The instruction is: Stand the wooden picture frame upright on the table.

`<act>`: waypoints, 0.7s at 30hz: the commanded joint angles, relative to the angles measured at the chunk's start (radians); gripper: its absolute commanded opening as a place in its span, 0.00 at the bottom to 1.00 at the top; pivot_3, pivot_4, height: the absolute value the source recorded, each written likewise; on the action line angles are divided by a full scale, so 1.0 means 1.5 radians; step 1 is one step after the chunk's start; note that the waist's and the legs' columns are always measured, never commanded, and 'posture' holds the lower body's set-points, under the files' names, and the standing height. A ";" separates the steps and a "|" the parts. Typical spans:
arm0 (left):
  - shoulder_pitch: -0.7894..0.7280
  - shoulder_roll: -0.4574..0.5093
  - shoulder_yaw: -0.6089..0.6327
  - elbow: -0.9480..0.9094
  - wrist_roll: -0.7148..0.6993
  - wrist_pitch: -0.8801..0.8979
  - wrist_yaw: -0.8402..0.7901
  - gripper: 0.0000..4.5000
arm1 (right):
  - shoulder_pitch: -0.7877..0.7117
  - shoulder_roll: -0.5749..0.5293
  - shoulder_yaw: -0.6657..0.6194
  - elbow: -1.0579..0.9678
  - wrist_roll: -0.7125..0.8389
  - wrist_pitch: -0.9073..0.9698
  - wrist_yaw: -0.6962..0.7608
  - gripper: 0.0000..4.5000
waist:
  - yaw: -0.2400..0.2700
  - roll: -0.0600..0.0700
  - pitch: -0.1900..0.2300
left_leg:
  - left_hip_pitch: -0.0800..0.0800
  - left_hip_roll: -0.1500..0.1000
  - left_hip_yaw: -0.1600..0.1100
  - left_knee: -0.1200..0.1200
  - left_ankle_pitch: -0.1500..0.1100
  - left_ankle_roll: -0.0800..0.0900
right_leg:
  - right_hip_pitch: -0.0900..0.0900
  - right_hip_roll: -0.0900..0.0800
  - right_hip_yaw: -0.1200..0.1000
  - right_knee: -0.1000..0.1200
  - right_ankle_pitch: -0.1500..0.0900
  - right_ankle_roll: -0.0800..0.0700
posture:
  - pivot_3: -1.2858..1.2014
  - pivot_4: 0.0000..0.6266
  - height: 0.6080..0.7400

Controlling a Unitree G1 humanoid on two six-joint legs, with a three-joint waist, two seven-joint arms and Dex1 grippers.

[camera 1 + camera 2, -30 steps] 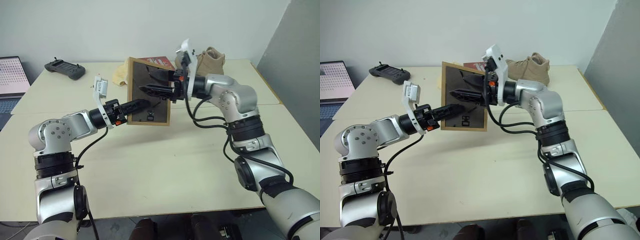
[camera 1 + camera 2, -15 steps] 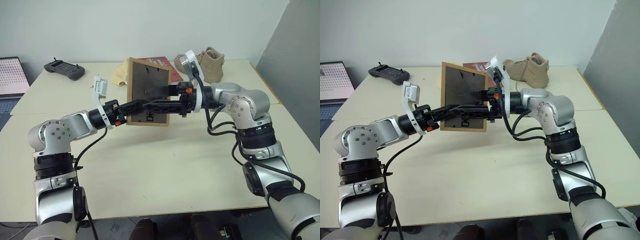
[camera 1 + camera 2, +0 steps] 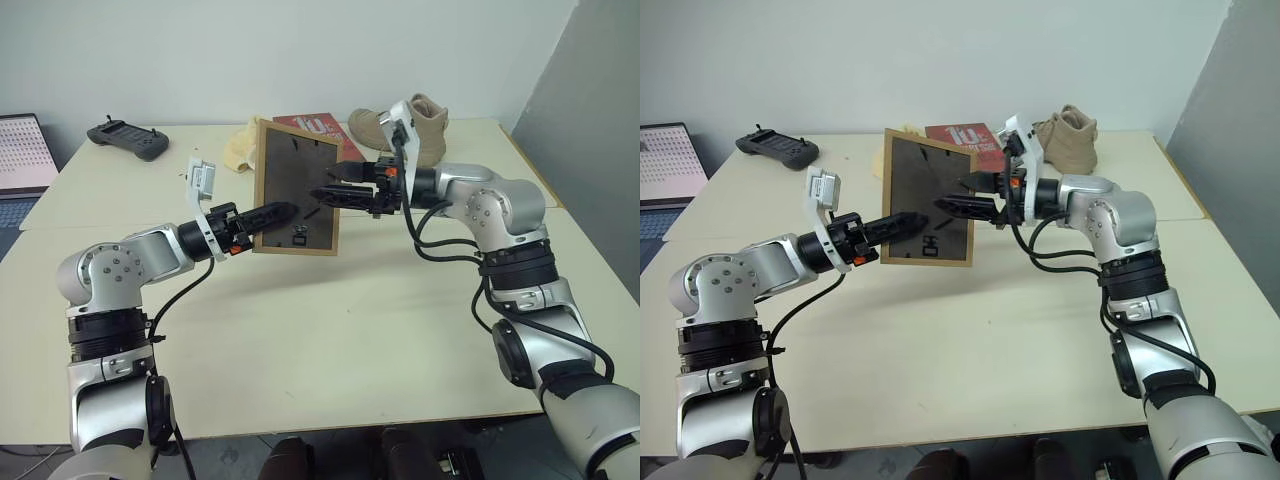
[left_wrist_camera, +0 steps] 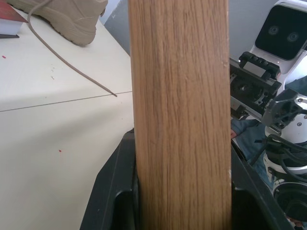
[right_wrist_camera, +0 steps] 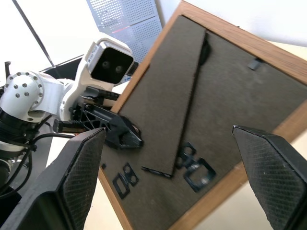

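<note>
While the left fingers (image 3: 272, 212) pinch the wooden picture frame (image 3: 296, 188) upright above the surface (image 3: 330, 320), the right fingers (image 3: 330, 193) stand spread just beside its dark back.

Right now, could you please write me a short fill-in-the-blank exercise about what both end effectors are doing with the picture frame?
1. The left end effector is ____ on the edge of the wooden picture frame.
2. The right end effector is ____, facing the frame's dark back panel.
3. The frame's back stand lies ____ against the back panel.
4. Behind the frame on the table sit a red book and a tan ____.

Missing words: shut; open; flat; boot
</note>
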 commanded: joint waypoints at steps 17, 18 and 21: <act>0.011 0.017 0.015 -0.053 -0.027 -0.022 -0.002 0.28 | -0.012 0.016 -0.067 -0.109 0.145 0.172 0.042 0.99 | 0.001 0.000 0.000 | 0.000 0.000 0.000 0.000 0.000 0.000 | 0.000 0.000 0.000 0.000 0.000 0.000 | 0.52 0.24 1.00; 0.011 0.016 0.014 -0.052 -0.027 -0.022 -0.002 0.28 | -0.008 0.012 -0.062 -0.110 0.143 0.166 0.045 0.99 | 0.001 0.000 0.000 | 0.000 0.000 0.000 0.000 0.000 0.000 | 0.000 0.000 0.000 0.000 0.000 0.000 | 0.52 0.24 1.00; 0.009 0.014 0.011 -0.051 -0.027 -0.023 0.000 0.28 | 0.002 0.000 -0.049 -0.084 0.098 0.122 0.014 0.99 | 0.001 0.000 0.000 | 0.000 0.000 0.000 0.000 0.000 0.000 | 0.000 0.000 0.000 0.000 0.000 0.000 | 0.52 0.24 1.00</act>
